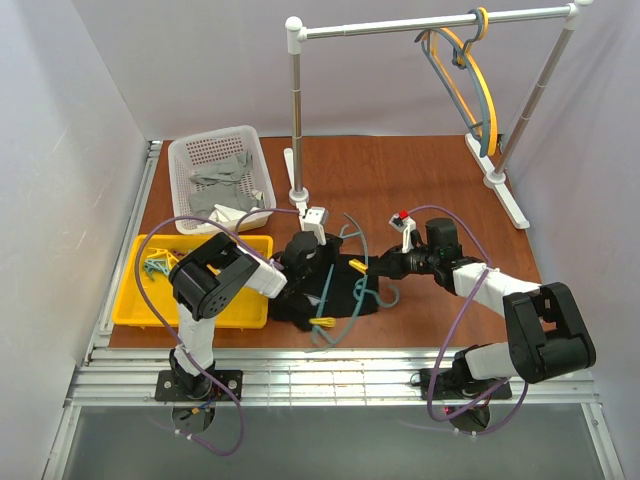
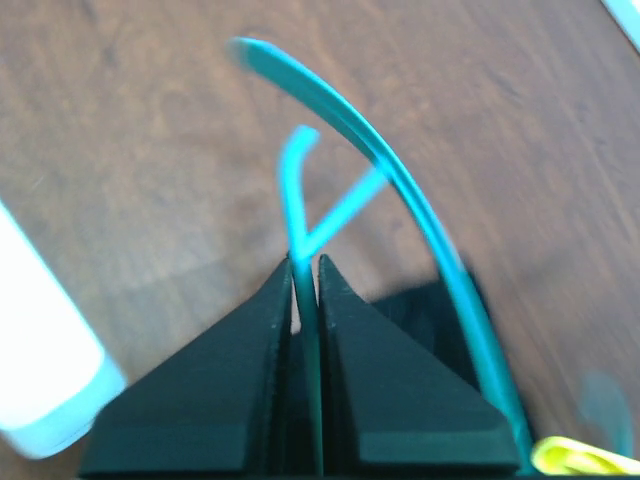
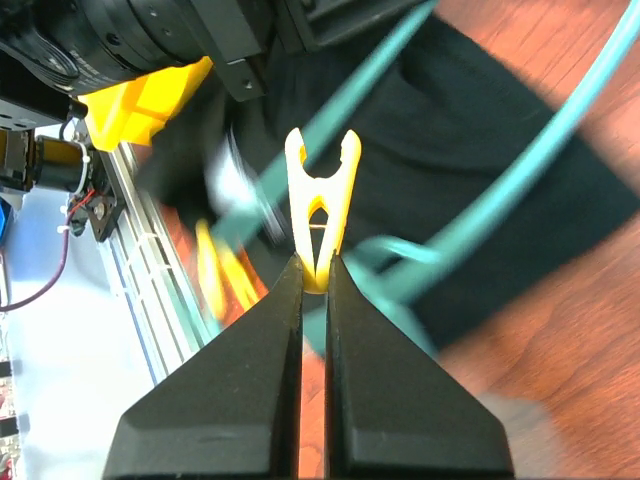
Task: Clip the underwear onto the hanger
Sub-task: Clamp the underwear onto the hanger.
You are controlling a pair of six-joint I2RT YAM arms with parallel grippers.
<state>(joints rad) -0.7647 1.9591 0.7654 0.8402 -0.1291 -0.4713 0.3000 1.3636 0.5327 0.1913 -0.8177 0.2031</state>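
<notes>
At table centre, top view: the black underwear lies flat on the brown table, near the front edge and between the two arms.
Hanger, top view: the teal hanger lies across the underwear. One arm arches out past the far side of the fabric and another stretch of wire runs past its near edge.
Left gripper, top view: the left gripper sits over the left part of the underwear. Its finger state cannot be read from above.
Right gripper, top view: the right gripper reaches in from the right to the fabric's right side, with a yellow clip at its tip.
Second yellow clip, top view: it lies at the near edge of the underwear, beside the hanger wire.
Surroundings, top view: a white basket holding grey cloths stands far left, with a yellow tray just in front. A rack at the back carries a yellow hanger and a grey-blue hanger.
Left wrist view: the black fingers are almost together, pinching a thin teal bar of the hanger. Its curved arm sweeps past on the right, over black fabric.
Right wrist view: the fingers are pressed tight on the tail of the yellow clip, which stands upright above the underwear and the teal wire. The background is blurred.
</notes>
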